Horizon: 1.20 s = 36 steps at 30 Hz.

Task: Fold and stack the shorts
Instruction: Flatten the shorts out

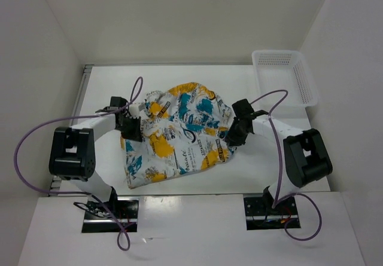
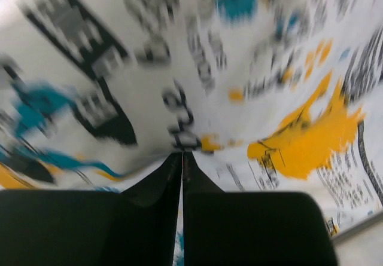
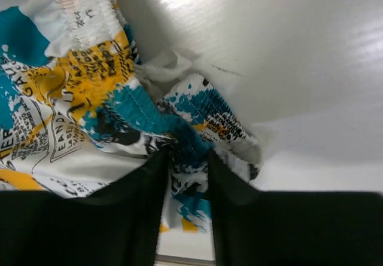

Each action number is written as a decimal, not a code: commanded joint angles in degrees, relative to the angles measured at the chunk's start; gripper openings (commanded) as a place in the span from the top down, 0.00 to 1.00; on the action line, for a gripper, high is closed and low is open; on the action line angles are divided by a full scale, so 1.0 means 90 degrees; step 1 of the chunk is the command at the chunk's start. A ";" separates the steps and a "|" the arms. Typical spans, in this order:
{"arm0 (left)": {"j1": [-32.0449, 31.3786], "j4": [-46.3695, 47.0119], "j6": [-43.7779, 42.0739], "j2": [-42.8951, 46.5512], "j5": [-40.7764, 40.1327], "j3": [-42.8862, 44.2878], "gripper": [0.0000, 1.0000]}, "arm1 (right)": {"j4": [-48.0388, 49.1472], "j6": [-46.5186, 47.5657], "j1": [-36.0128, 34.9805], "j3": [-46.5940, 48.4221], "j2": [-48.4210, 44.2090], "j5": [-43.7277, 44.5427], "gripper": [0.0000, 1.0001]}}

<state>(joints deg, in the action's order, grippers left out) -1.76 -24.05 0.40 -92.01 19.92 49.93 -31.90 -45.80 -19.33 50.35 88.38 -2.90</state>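
While the shorts (image 1: 179, 135) are lying outside the white mesh basket (image 1: 306, 85), left gripper (image 2: 182, 155) and right gripper (image 3: 187, 156) are both clamping shorts fabric, jaws nearly closed.

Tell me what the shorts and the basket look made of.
shorts: thin, soft fabric, matte, printed all over. It creases and bunches, and the waistband is gathered like elastic. Possibly cotton or a blend; the fibre can't be told.
basket: rigid white plastic by the look, with moulded mesh walls.
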 commanded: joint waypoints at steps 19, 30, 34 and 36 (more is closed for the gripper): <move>0.0303 -0.0128 -0.0045 0.0112 0.0111 0.2004 0.19 | 0.0604 0.0499 0.0361 0.2269 0.0914 0.0321 0.09; 0.0303 0.0143 -0.0045 0.0948 -0.0201 -0.0909 0.23 | 0.1356 0.0382 0.0800 0.0792 0.0648 -0.0537 0.30; 0.0303 0.0309 -0.0045 0.0234 -0.0416 -0.0512 0.78 | 0.1707 0.0441 0.0800 0.1007 0.1107 -0.0743 0.38; 0.0303 0.0309 -0.0045 -0.0194 -0.0495 -0.0179 0.93 | 0.1835 0.0441 0.0800 0.1076 0.1273 -0.0937 0.47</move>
<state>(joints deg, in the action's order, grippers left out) 1.10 -23.75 0.34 -88.75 17.56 45.39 -20.97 -42.22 -11.97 57.63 98.59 -8.16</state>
